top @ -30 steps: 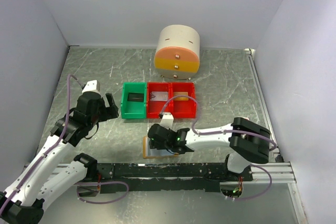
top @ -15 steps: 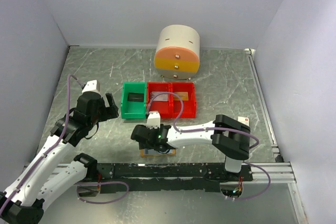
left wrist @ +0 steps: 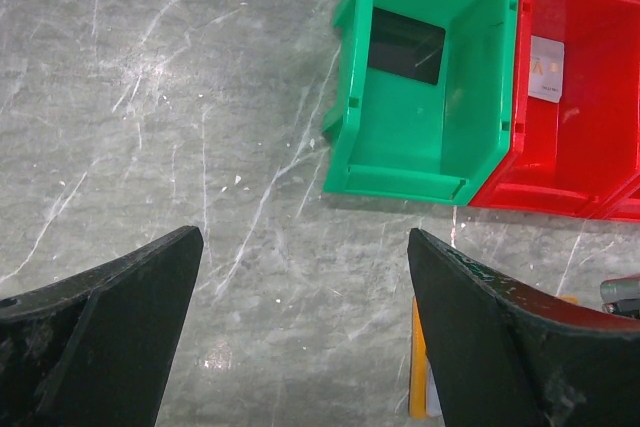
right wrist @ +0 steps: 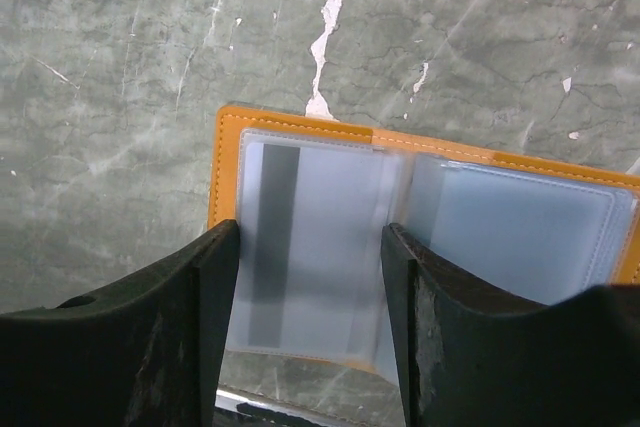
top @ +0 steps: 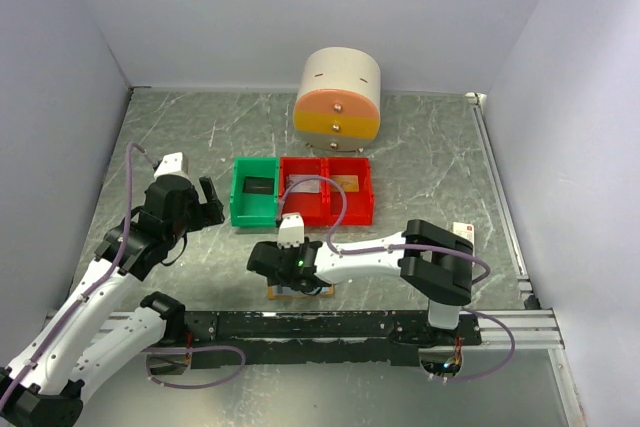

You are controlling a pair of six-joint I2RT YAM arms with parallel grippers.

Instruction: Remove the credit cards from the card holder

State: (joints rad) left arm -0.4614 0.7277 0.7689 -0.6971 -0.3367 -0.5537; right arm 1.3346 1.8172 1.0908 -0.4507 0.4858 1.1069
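Marble tabletop [right wrist: 120, 47] rings the card holder [right wrist: 520, 227], right end effector [right wrist: 310, 247] spread over its grey card [right wrist: 330, 187] (left end effector [left wrist: 305, 242] agape).

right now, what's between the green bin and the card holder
Just bare tabletop, shown in the left wrist view; green bin and card holder sit apart.

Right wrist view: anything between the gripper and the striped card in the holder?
No foreign object. The right gripper hangs right over the card holder, jaws standing either side of the grey card with the dark stripe. Only the holder's own translucent pocket covers that card.
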